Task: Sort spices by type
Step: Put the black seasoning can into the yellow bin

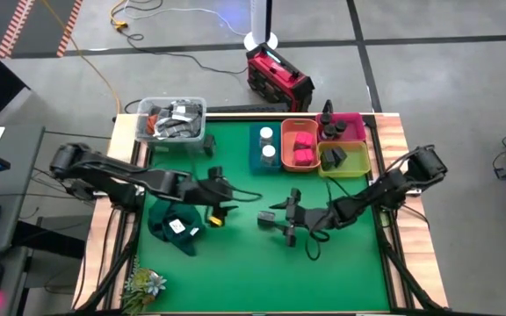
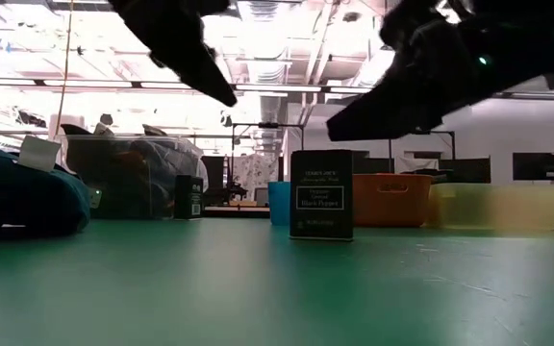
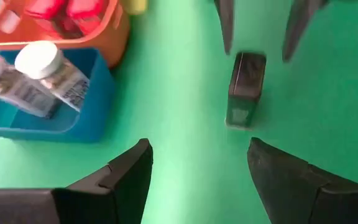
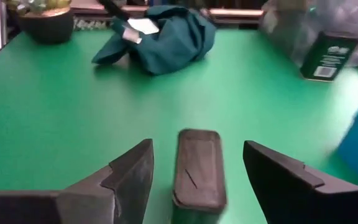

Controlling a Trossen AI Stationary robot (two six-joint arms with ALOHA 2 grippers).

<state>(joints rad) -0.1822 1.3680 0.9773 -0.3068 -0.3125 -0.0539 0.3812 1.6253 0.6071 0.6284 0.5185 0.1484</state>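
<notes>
While both arms reach toward the middle of the green bench [image 1: 341, 272], the high view shows the right end effector [image 1: 275, 219] at a small dark tin [image 1: 268, 219], with the left end effector [image 1: 220, 211] just beyond the tin on its far side from the right arm. Behind the tin sit four bins in a cluster: a blue bin [image 1: 255, 149] with two white-capped jars [image 1: 267, 145], an orange bin [image 1: 286, 145] with red-pink boxes [image 1: 303, 147], a pink bin [image 1: 356, 123] with dark round jars [image 1: 332, 129], and a yellow bin [image 1: 358, 165] with dark tins [image 1: 336, 158].

From the low view, the tin [image 2: 321, 195] stands upright on the bench, alone, with both arms overhead. A second dark tin [image 2: 189, 197] stands farther back, beside a clear tub [image 2: 128, 173].

Through the left wrist view, the left fingers [image 3: 126, 174] are spread wide and empty, the tin [image 3: 246, 89] ahead of them and apart, between the right arm's fingertips [image 3: 225, 25].

Through the right wrist view, the right fingers [image 4: 129, 171] stand open on either side of the tin [image 4: 197, 168], gaps showing on both sides, so it is released. A green cloth [image 4: 160, 31] lies well beyond.
</notes>
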